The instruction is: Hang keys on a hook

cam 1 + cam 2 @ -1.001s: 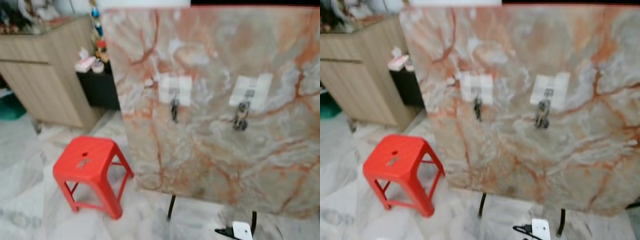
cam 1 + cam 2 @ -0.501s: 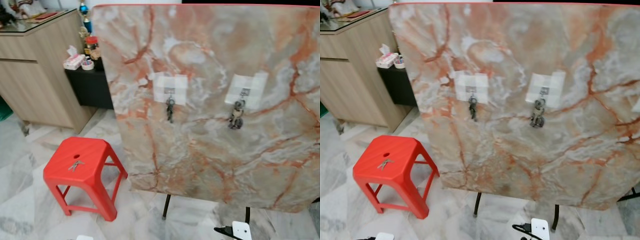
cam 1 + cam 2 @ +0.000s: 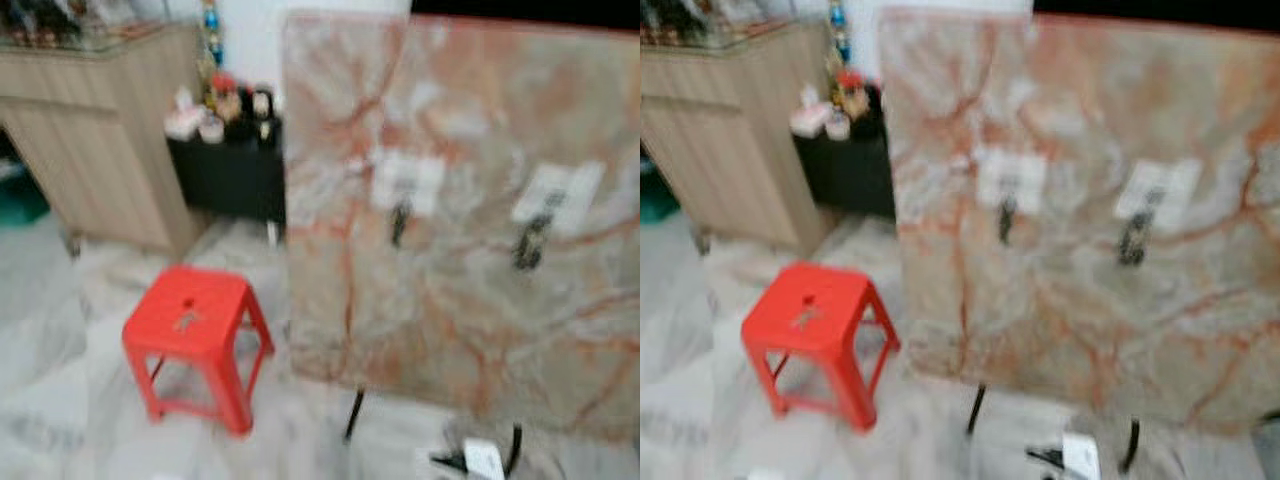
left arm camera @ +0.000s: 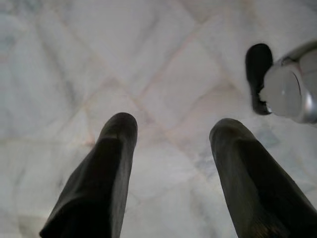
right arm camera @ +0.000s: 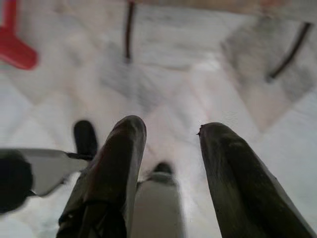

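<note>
Nearest me, both arms hang idle over the marble floor (image 4: 163, 89), the left pincer (image 4: 171, 134) and right pincer (image 5: 168, 134) each spread and empty, since I have nothing to carry yet. Further out, the keys (image 3: 186, 321) lie on the red stool (image 3: 195, 340), my pickup point. Beyond stands the propped marble panel (image 3: 450, 320), its two taped hooks (image 3: 405, 185) each seemingly holding a bunch already, though blur hides detail.

Left claw (image 4: 171, 136) fingers apart, empty, above pale marble floor (image 4: 163, 64).
</note>
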Available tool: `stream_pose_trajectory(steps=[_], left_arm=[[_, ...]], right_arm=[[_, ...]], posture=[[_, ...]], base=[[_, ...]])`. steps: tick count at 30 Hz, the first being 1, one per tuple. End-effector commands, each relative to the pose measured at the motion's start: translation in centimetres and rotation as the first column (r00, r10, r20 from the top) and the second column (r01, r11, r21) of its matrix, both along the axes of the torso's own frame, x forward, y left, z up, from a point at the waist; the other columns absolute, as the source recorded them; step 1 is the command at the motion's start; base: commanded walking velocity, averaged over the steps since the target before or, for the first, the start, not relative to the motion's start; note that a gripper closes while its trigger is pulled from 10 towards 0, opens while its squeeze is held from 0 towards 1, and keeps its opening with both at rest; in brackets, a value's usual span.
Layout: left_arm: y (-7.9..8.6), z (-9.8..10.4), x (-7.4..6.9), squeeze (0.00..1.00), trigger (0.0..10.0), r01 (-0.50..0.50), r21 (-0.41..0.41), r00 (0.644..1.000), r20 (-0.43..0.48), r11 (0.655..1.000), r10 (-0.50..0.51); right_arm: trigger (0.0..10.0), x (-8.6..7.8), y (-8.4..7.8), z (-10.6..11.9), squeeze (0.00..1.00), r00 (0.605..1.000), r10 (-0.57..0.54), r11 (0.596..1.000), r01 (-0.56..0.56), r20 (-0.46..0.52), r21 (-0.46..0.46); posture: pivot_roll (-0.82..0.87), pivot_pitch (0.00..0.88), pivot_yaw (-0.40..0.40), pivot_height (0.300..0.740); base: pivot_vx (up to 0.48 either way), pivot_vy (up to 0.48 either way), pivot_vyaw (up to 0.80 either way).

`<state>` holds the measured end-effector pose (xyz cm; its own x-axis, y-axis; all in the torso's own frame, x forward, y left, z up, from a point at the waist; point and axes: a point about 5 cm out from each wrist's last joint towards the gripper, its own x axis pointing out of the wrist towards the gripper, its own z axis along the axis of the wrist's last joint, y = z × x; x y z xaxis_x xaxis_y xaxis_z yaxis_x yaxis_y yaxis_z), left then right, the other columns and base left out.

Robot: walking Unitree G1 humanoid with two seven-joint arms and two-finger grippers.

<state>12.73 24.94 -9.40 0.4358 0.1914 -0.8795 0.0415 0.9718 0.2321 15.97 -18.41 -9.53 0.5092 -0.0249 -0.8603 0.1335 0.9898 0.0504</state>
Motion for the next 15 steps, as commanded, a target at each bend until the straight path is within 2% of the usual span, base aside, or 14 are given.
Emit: stream_pose_trajectory(steps=[1, 15], left_arm=[[-0.06, -0.08, -0.15, 0.00, 10.0, -0.014, -0.002, 1.000, -0.004, 1.000, 0.014], [-0.27, -0.13, -0.13, 0.00, 10.0, -0.015, -0.011, 1.000, -0.002, 1.000, 0.015]], right_arm=[[10.0, -0.11, -0.64, 0.04, 0.00, 1.000, -0.030, 0.999, 0.030, 0.002, -0.010], [10.0, -0.07, -0.80, 0.07, 0.00, 1.000, -0.029, 1.000, 0.029, 0.004, -0.007]], posture=[[0.03, 0.000, 0.002, 0.722], [0.03, 0.000, -0.009, 0.722]], base=[[0.000, 0.285, 0.00], [0.000, 0.287, 0.00]])
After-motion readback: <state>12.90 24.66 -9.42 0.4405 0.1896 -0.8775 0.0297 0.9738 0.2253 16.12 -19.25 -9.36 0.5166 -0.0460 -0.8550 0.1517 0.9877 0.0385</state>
